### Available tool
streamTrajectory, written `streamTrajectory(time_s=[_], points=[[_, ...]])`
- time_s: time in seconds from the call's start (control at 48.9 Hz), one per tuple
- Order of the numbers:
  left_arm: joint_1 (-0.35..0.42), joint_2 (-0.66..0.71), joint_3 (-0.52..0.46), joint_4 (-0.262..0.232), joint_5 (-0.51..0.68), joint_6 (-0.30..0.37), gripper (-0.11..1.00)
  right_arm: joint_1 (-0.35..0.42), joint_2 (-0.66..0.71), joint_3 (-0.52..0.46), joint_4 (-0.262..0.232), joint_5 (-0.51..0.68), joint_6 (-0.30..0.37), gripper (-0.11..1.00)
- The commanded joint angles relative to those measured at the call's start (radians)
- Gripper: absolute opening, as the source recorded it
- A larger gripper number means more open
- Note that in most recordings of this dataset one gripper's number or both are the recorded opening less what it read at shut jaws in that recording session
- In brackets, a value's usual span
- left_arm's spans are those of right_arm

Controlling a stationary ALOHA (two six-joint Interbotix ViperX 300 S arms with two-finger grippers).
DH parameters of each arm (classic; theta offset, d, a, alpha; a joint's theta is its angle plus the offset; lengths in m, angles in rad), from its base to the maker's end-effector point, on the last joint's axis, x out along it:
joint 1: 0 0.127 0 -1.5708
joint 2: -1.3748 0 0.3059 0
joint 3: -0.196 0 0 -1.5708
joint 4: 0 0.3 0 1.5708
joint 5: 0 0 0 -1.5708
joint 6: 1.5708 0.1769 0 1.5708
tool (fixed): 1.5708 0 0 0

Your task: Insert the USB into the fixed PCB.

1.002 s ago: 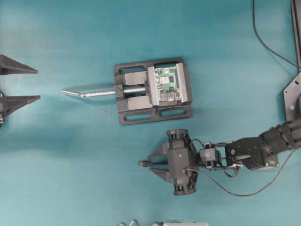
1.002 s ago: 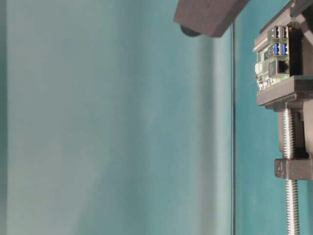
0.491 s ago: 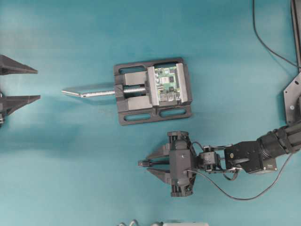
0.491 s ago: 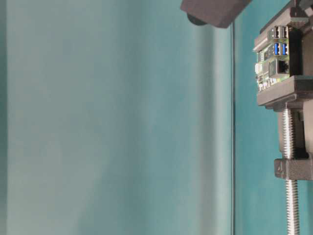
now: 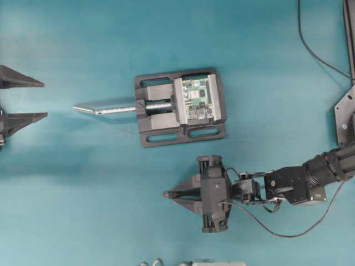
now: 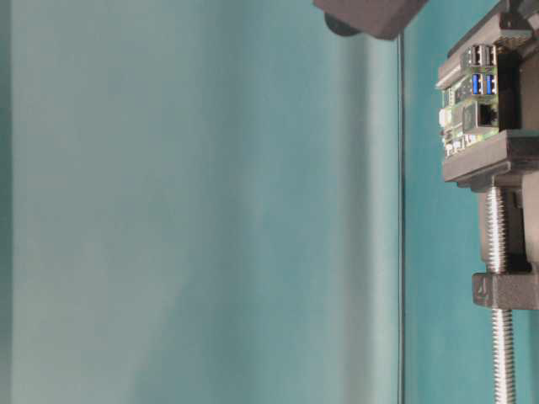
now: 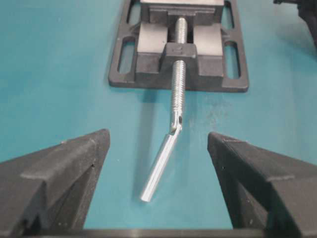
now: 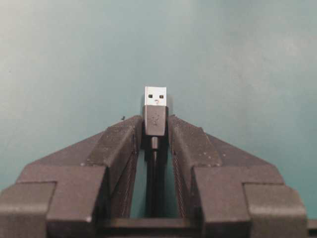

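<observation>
Silver metal gleams at the tip of the USB [image 8: 155, 106], pinched by its dark plastic collar between the fingers of the right claw [image 8: 155, 130], which is clenched on it with the connector shell jutting forward and the thin black cable trailing back between the fingers. Seen from overhead, the right claw [image 5: 176, 194] hangs over bare teal tabletop [image 5: 83, 194], with the fixed PCB [image 5: 198, 98] up and to one side of its tips, clamped in a black vise [image 5: 180, 108]. The left claw [image 7: 157, 163] stands released, fingers wide, the vise's silver screw handle [image 7: 163, 153] lying just ahead of it.

The plug looks light and rigid, its shell smooth enough to slip or twist if gripped on the metal; the moulded collar, where the claw has it, seems the sound place to hold. The cable appears limp and could drag the plug off line. The board's ports [image 6: 482, 71], silver with blue inserts, probably tolerate little sideways force.

A faint USB trident mark shows on the collar; no other writing can be read.
</observation>
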Motion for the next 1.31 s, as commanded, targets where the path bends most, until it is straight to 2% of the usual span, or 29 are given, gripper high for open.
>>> streamTrajectory(time_s=[0.0,0.143,0.286,0.47,0.552,0.634,0.818,0.9,1.022,1.084,1.288], points=[[0.003,0.015,-0.002,0.002,-0.029,0.002,0.96,0.000,-0.012,-0.012,0.003,-0.002,-0.002,0.27],[0.003,0.015,0.031,0.002,-0.081,0.002,0.96,-0.002,-0.012,-0.009,0.003,0.002,0.000,0.22],[0.003,0.015,0.067,0.002,-0.147,0.000,0.96,-0.002,-0.012,-0.009,0.003,0.002,0.000,0.22],[0.003,0.012,0.072,0.002,-0.160,0.002,0.96,0.000,-0.012,-0.009,0.003,0.000,0.002,0.22],[0.003,0.012,0.072,0.002,-0.160,0.002,0.96,-0.002,-0.012,-0.011,0.015,-0.008,0.000,0.21],[0.003,0.012,0.072,0.002,-0.160,0.002,0.96,-0.002,-0.012,-0.009,0.049,-0.044,-0.003,0.21],[0.003,0.012,0.072,0.002,-0.160,0.002,0.96,0.012,-0.014,-0.011,0.153,-0.153,-0.028,0.22],[0.003,0.012,0.072,0.002,-0.160,0.002,0.96,0.025,-0.020,-0.012,0.189,-0.156,-0.063,0.21],[0.003,0.012,0.072,0.002,-0.160,0.002,0.96,0.041,-0.048,-0.018,0.284,-0.172,-0.127,0.21],[0.003,0.012,0.072,0.002,-0.160,0.002,0.96,0.054,-0.063,-0.018,0.354,-0.202,-0.161,0.22],[0.003,0.012,0.072,0.002,-0.160,0.002,0.96,0.117,-0.069,-0.025,0.657,-0.371,-0.295,0.21]])
